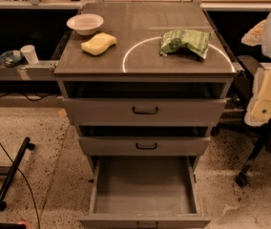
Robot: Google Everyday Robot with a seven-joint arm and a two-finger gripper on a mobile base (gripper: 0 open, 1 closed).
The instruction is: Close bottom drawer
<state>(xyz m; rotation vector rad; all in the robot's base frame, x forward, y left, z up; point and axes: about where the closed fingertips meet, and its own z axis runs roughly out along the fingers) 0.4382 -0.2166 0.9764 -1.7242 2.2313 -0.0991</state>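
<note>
The bottom drawer [145, 187] is seen as a deep grey tray with a plain flat front, drawn far out of the grey cabinet [102, 111] beneath the middle drawer [145, 146]. The tool [268, 97] is seen at the right edge, higher up and well apart from it; it is released. The drawer's front is turned toward the camera, its long axis running from cabinet to viewer.
</note>
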